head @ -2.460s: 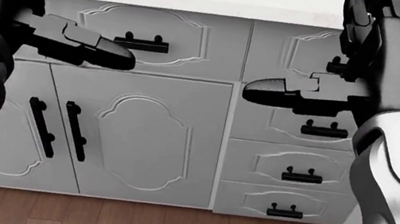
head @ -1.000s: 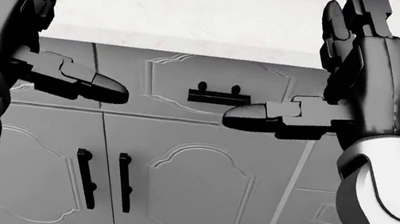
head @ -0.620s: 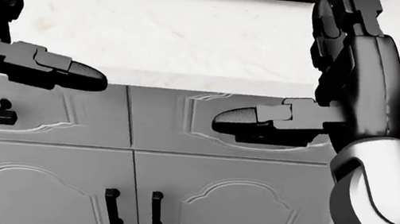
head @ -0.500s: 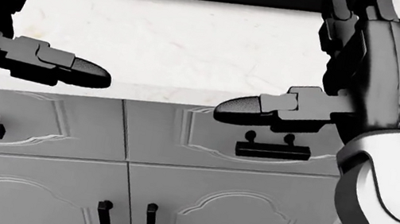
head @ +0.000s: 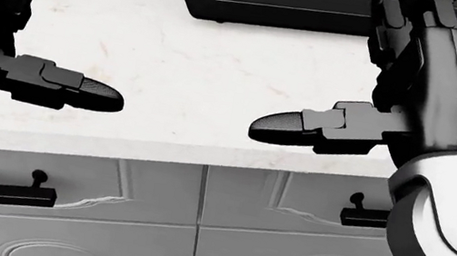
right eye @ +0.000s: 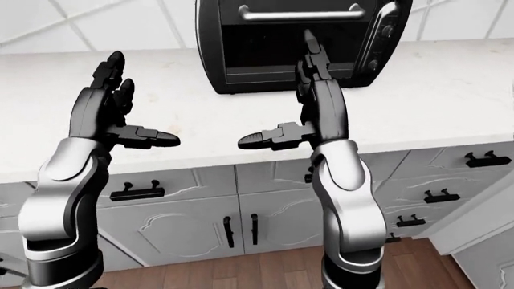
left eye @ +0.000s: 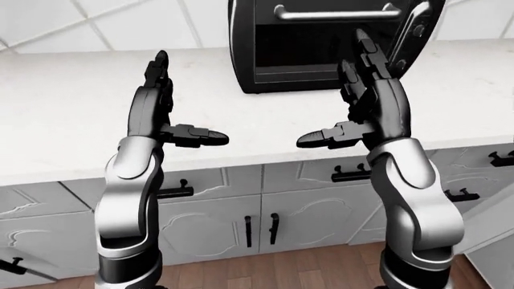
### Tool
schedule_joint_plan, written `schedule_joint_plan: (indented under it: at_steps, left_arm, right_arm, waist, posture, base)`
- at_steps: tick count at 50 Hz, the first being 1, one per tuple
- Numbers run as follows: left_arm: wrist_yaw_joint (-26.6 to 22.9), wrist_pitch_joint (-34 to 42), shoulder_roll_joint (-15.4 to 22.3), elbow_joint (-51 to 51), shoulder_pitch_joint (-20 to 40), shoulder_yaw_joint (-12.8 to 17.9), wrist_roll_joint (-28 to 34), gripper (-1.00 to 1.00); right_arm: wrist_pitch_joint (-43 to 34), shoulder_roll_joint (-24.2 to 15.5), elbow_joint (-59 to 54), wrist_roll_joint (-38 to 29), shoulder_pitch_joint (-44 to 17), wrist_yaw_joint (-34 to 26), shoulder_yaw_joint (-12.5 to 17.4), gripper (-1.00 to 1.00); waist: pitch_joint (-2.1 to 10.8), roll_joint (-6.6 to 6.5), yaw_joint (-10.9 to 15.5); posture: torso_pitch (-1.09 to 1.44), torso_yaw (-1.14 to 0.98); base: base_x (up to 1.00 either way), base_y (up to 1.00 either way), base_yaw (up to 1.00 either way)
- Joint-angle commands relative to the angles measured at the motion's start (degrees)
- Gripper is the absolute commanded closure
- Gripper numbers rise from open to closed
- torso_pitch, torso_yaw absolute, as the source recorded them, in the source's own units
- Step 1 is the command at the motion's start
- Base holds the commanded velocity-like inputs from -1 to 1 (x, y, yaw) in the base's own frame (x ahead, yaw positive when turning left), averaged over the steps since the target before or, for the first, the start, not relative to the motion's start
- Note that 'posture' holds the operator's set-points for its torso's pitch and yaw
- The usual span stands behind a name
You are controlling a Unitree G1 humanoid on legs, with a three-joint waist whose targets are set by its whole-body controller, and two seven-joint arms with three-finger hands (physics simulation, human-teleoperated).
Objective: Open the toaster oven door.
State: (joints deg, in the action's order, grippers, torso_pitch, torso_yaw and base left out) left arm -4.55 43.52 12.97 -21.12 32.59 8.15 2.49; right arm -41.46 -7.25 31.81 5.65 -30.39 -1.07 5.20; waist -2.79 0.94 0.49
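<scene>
Both open hands over counter, seemingly.

Toaster oven top cut off by frame.

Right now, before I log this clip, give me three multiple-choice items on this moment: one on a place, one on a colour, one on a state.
1. Where does the toaster oven stand?
A. on the white counter, against the tiled wall
B. on the wooden floor
C. inside a cabinet

2. What colour are the cabinet handles?
A. gold
B. black
C. white

3. How is the toaster oven door?
A. hanging wide open
B. taken off
C. shut, with neither hand on its handle

Key:
1 A, the eye views show it on the counter by the tiles.
2 B, the pulls are dark on grey fronts.
3 C, the left hand and right hand are open over the counter, short of the door.
</scene>
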Motion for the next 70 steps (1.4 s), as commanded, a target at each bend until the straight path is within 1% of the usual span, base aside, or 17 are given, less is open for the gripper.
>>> schedule_joint_plan:
  at_steps: [1, 4, 10, 13, 16, 17, 19, 23, 26, 27, 32, 38, 39, 44, 53, 60, 70]
  left_arm:
    - [0.28, -2.80, 0.53, -2.52, 2.10, 0.52, 0.23, -1.00]
    - [0.26, -2.86, 0.43, -2.62, 1.96, 0.52, 0.25, -1.00]
    - [0.20, -2.77, 0.47, -2.47, 2.17, 0.49, 0.37, -1.00]
    - [0.14, -2.43, 0.68, -2.48, 2.66, 0.61, 0.35, -1.00]
    - [0.09, -2.16, 0.77, -2.75, 2.70, 0.66, 0.32, -1.00]
    - [0.06, -1.91, 0.86, -2.76, 3.02, 0.71, 0.29, -1.00]
    - [-0.01, -1.69, 0.95, -3.05, 3.05, 0.79, 0.19, -1.00]
    - [-0.11, -1.58, 1.13, -3.62, 2.54, 1.03, 0.07, -1.00]
    - [-0.11, -1.17, 1.32, -4.18, 2.42, 1.22, 0.03, -1.00]
    - [-0.11, -1.05, 1.46, -4.26, 2.48, 1.33, 0.03, -1.00]
    - [-0.04, -1.05, 1.88, -5.08, 1.36, 2.08, -0.16, -1.00]
    - [0.27, -0.75, 2.30, -5.53, 1.21, 2.57, -0.51, -1.00]
    - [0.27, -0.80, 2.37, -5.58, 1.07, 2.60, -0.53, -1.00]
    - [0.29, -0.57, 2.91, -5.85, 0.91, 3.20, -0.91, -1.00]
    - [0.69, -0.41, 3.46, -5.90, 1.26, 3.64, -1.77, -1.00]
    - [1.06, 0.25, 3.35, -6.92, 0.71, 4.11, -2.91, -1.00]
    - [1.72, -0.32, 3.44, -6.57, 0.55, 3.71, -2.94, -1.00]
  right_arm:
    - [3.59, -0.17, 1.29, -0.17, -1.58, 0.44, -0.38, -1.00]
    - [5.23, 0.65, -1.26, -0.80, -2.53, 0.93, -1.11, -1.00]
    - [3.74, -0.17, 0.80, 0.57, -1.82, 0.59, 0.25, -1.00]
    - [3.43, -0.51, 0.85, 0.68, -2.05, 0.69, 0.17, -1.00]
    - [2.19, -0.84, 2.24, 1.34, -1.96, 0.56, 0.66, -1.00]
    - [2.19, -0.90, 2.22, 1.37, -2.05, 0.62, 0.60, -1.00]
    - [2.02, -0.95, 2.05, 1.34, -2.47, 0.79, 0.42, -1.00]
    - [2.37, -1.03, 2.20, 1.03, -2.44, 0.82, 0.16, -1.00]
    - [1.98, -1.03, 2.90, 0.88, -2.74, 0.92, 0.23, -1.00]
    - [1.39, -1.26, 3.72, 0.85, -3.42, 1.17, 0.55, -1.00]
    - [-6.04, -4.02, 11.61, 0.74, -4.37, 1.51, 2.81, -1.00]
    - [-11.24, -5.84, 16.78, 2.29, -5.49, 2.57, 4.63, -1.00]
    - [-11.55, -5.84, 17.39, 2.63, -5.15, 2.61, 4.79, -1.00]
    - [-13.33, -6.92, 18.82, 3.39, -5.77, 3.03, 5.40, -1.00]
    - [-17.80, -13.10, 18.07, 1.25, -11.31, 1.20, 4.77, -1.00]
    - [-19.01, -11.83, 18.90, -1.23, -12.08, -0.74, 5.42, -1.00]
    - [-19.21, -11.07, 19.96, -1.95, -11.29, -1.26, 5.51, -1.00]
  waist:
    - [1.32, -0.62, 0.01]
    - [0.04, -1.65, -0.05]
    - [1.21, -2.18, -0.01]
    - [0.39, -0.56, 0.52]
    - [1.07, 3.13, 0.25]
    - [0.54, 1.41, -0.04]
    - [1.15, 2.25, -0.05]
    - [1.26, 1.26, -0.33]
    - [1.67, -2.63, -0.35]
    - [1.73, -1.21, -0.59]
    - [0.88, -2.97, 0.15]
    - [-0.57, 1.98, 0.31]
    - [0.02, -0.10, 0.48]
    - [1.67, -1.46, -0.31]
    - [1.84, -1.01, -0.28]
    - [2.24, -0.79, -0.30]
    - [4.89, -0.94, -0.28]
  posture:
    - [0.00, 0.00]
    - [0.00, 0.00]
    - [0.00, 0.00]
    - [0.00, 0.00]
    - [0.00, 0.00]
    - [0.00, 0.00]
    - [0.00, 0.00]
    - [0.00, 0.00]
    - [0.00, 0.00]
    - [0.00, 0.00]
    - [0.00, 0.00]
    - [0.00, 0.00]
    - [0.00, 0.00]
    - [0.00, 0.00]
    - [0.00, 0.00]
    - [-0.02, 0.00]
    - [-0.12, 0.00]
  base:
    - [0.34, 0.00, 0.00]
    - [0.37, 0.00, 0.00]
    - [0.41, 0.00, 0.00]
    - [0.51, 0.00, 0.00]
    - [0.46, 0.00, 0.00]
    - [0.41, 0.00, 0.00]
    - [0.37, 0.00, 0.00]
    - [0.05, 0.00, 0.00]
    - [0.00, 0.00, 0.00]
    - [0.00, 0.00, 0.00]
    - [0.00, 0.00, 0.00]
    - [0.00, 0.00, 0.00]
    - [0.00, 0.00, 0.00]
    - [0.00, 0.00, 0.00]
    - [0.00, 0.00, 0.00]
    - [0.00, 0.00, 0.00]
    - [0.00, 0.00, 0.00]
